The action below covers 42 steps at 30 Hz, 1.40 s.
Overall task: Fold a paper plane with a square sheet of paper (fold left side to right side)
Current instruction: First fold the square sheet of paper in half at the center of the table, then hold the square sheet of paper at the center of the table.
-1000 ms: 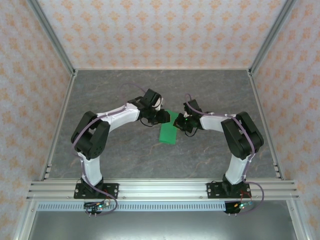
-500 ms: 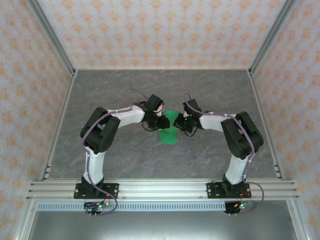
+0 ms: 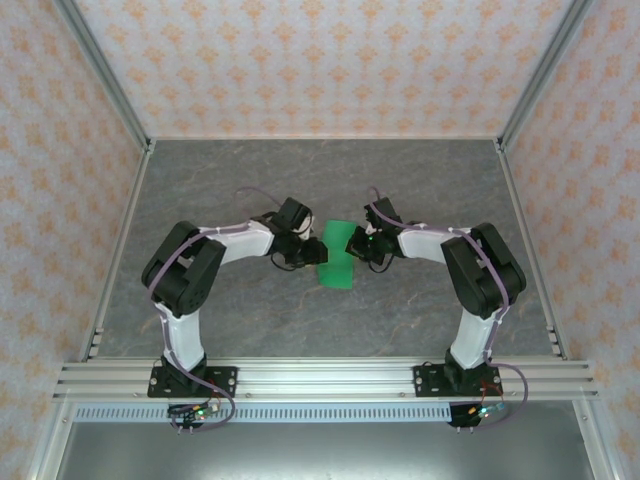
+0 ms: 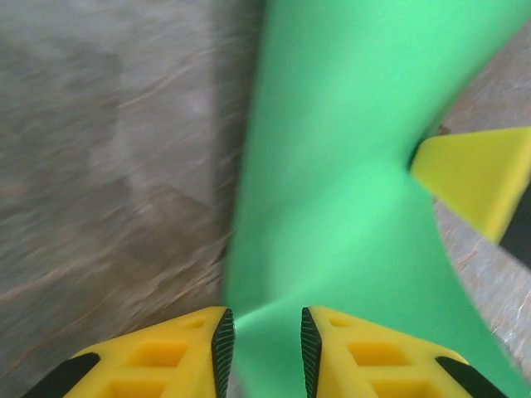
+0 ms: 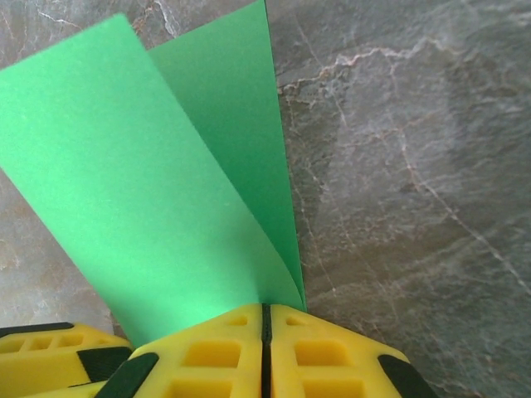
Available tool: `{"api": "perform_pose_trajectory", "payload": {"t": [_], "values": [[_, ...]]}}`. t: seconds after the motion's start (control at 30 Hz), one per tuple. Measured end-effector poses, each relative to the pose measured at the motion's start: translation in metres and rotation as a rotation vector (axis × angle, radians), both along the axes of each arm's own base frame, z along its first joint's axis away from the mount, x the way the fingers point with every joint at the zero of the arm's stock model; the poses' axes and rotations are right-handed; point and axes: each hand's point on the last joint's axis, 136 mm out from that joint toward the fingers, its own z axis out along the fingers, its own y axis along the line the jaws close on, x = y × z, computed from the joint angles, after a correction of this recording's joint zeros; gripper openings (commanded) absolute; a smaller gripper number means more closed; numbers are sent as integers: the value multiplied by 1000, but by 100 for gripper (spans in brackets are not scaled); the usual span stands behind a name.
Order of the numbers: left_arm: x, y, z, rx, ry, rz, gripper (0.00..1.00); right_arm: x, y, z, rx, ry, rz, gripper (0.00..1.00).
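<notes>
The square sheet of paper (image 3: 335, 265) is bright green and lies doubled over in the middle of the table. Its two layers (image 5: 141, 182) fan apart and meet at my right gripper (image 5: 267, 308), which is shut on their joined edge. In the top view that gripper (image 3: 362, 245) is at the sheet's right side. My left gripper (image 3: 308, 252) is at the sheet's left edge. Its jaws (image 4: 267, 332) stand a little apart, with green paper (image 4: 348, 166) showing in the gap and beyond it. One yellow right fingertip (image 4: 477, 178) shows across the sheet.
The grey marble-patterned tabletop (image 3: 250, 180) is walled by patterned panels with aluminium posts (image 3: 525, 90). An aluminium rail (image 3: 330, 378) at the near edge carries both arm bases.
My left gripper has dropped down and to the left, from the sheet's top-left corner to its left edge. The paper's upper layer now bulges up. The right arm has held still.
</notes>
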Motion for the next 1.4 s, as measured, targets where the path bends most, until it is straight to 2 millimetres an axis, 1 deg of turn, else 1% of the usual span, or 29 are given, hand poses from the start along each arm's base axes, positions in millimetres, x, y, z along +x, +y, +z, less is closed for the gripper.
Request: {"api": "perform_pose_trajectory", "payload": {"t": [0.03, 0.13, 0.27, 0.37, 0.43, 0.53, 0.6, 0.67, 0.77, 0.83, 1.2, 1.27, 1.4], "values": [[-3, 7, 0, 6, 13, 12, 32, 0, 0, 0, 0, 0, 0, 11], [-4, 17, 2, 13, 27, 32, 32, 0, 0, 0, 0, 0, 0, 11], [-1, 17, 13, -13, 12, 38, 32, 0, 0, 0, -1, 1, 0, 11], [4, 7, 24, -51, -5, 24, 32, 0, 0, 0, -1, 1, 0, 11], [12, -3, 32, -76, -23, 10, 32, 0, 0, 0, -1, 1, 0, 11], [26, -26, 40, -112, -57, -22, 32, 0, 0, 0, -1, 1, 0, 11], [31, -37, 37, -124, -59, -35, 32, 0, 0, 0, -1, 1, 0, 11], [33, -43, 27, -118, -43, -41, 31, 0, 0, 0, -1, 1, 0, 11], [33, -42, 8, -88, -15, -32, 31, 0, 0, 0, 0, 1, 1, 11], [33, -41, 1, -79, -2, -29, 31, 0, 0, 0, 0, 1, 1, 11], [32, -39, -1, -61, -21, -31, 31, 2, 0, 4, 37, -2, 7, 11], [32, -40, 0, -59, -29, -31, 31, 7, -4, 8, 47, -7, -7, 11], [32, -40, -1, -50, -36, -30, 31, 20, -15, 24, 78, -44, -36, 10]]}}
